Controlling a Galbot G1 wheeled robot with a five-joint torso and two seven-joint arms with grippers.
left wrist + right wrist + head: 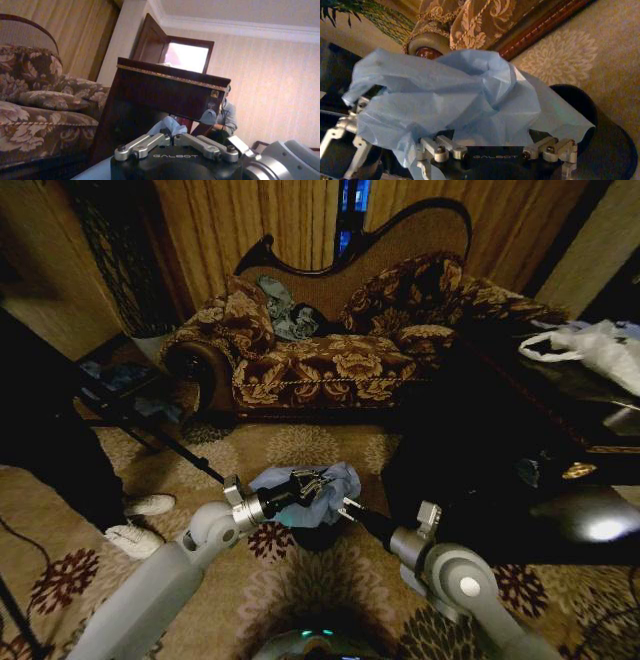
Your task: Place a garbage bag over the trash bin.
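The pale blue garbage bag [325,485] hangs crumpled over the floor between both arms. My left gripper [303,486] is shut on one side of it; the left wrist view shows a tuft of the garbage bag [170,126] between the closed fingers. My right gripper [346,507] is at the bag's other side. In the right wrist view its knuckles stand wide apart, open, with the garbage bag [455,97] draped across them and hiding the fingertips. Directly under the bag is the small black trash bin [318,537], whose round rim [585,108] is partly covered by the film.
A floral sofa [330,365] with a grey-blue garment [288,310] stands behind. A dark wooden table [560,450] carrying a white handled bag [600,350] is close on the right. White shoes [140,520] and a tripod leg [170,445] lie to the left.
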